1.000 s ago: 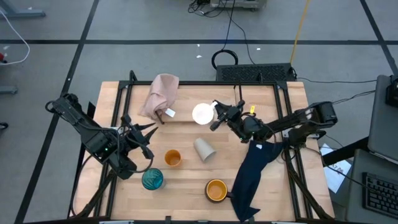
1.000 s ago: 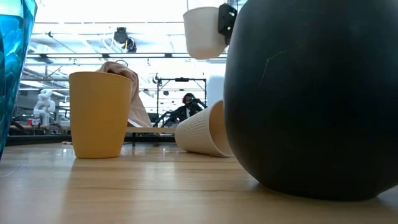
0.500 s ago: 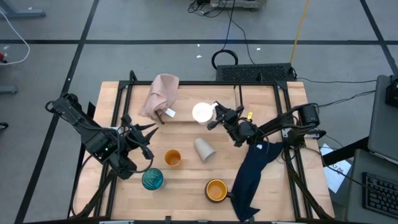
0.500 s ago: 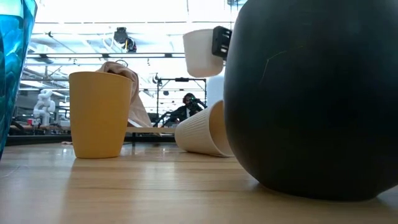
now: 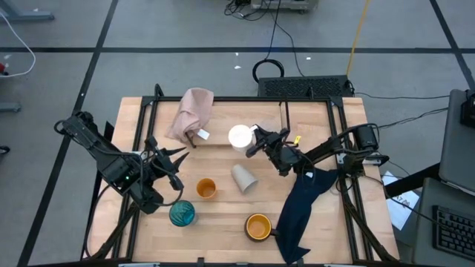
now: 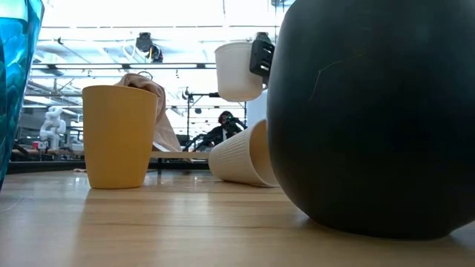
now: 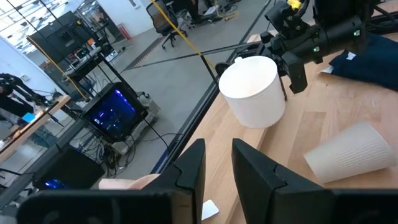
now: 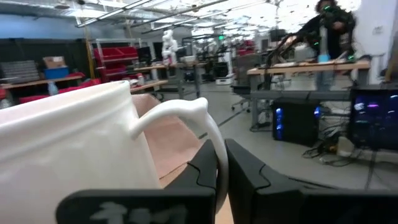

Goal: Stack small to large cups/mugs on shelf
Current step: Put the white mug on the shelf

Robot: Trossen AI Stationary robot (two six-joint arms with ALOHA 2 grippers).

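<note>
Reaching inward, right arm's fingers (image 5: pixel 257 139) pinch white mug (image 5: pixel 240 136) (by handle).

Grey concrete floor (image 5: pixel 185 30) crossed by dark lines; black and yellow cables trailing at top centre. Pale wooden worktop (image 5: pixel 223 211) mid-frame. Keyboard (image 5: pixel 453 226) on a desk at lower right. Beyond: bright ceiling strip lights (image 6: pixel 111 30), red storage bins (image 8: pixel 124 59) on racks, glowing blue computer case (image 7: pixel 115 115).
</note>
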